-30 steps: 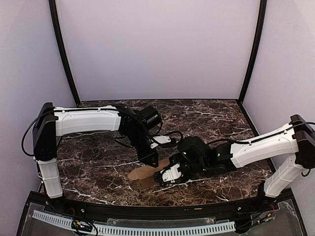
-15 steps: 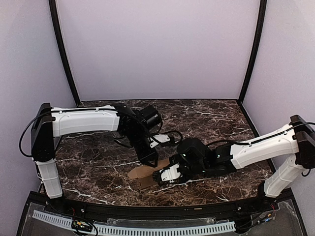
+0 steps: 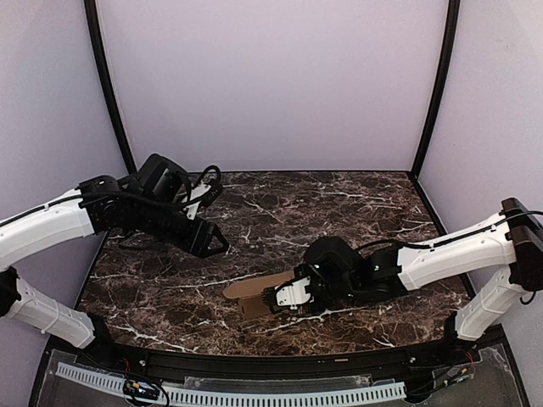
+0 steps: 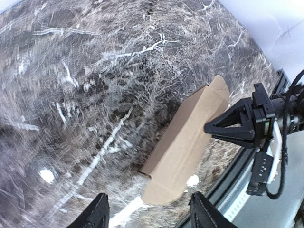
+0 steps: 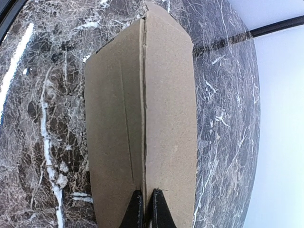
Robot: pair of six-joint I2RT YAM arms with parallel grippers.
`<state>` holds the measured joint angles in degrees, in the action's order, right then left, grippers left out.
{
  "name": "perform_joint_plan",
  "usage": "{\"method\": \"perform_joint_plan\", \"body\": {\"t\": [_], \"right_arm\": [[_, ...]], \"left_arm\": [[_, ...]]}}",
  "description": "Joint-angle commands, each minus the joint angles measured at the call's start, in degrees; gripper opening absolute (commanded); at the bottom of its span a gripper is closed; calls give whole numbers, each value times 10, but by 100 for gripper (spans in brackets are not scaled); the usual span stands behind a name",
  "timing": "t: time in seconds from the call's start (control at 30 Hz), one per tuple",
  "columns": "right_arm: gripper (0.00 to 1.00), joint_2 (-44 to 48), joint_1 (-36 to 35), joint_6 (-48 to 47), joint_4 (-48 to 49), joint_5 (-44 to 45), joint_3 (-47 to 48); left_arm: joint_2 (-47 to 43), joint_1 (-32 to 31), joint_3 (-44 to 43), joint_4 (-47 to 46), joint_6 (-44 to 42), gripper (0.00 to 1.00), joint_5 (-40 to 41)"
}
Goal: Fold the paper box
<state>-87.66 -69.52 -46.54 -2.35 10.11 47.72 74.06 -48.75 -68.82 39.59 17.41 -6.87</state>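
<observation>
While left pincer (image 4: pixel 148 212) gapes, right pincer (image 5: pixel 144 210) clamps box (image 5: pixel 156 104).

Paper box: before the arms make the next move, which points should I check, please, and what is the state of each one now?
1. Grip: right gripper closed on the paper box at its centre seam: ok.
2. Clearance: left gripper open and apart from the box: ok.
3. Support: box lies fully on the table: ok.
4. Path from left gripper to box: ok, only bare marble between them.
5. End flaps tucked in: cannot tell.
</observation>
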Motion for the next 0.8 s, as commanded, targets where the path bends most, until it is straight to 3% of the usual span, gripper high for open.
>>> {"method": "perform_joint_plan", "body": {"t": [0.0, 0.3, 0.63, 0.77], "right_arm": [[0, -16, -10, 43, -45, 21, 11], [0, -35, -22, 64, -47, 35, 18], [0, -42, -28, 67, -40, 43, 28], [13, -40, -29, 63, -38, 52, 32]], "left_arm": [[-56, 0, 110, -74, 152, 58, -36], [-152, 6, 307, -289, 403, 57, -94], [-100, 13, 296, -321, 405, 57, -100], [-93, 22, 286, -301, 377, 56, -98]]}}
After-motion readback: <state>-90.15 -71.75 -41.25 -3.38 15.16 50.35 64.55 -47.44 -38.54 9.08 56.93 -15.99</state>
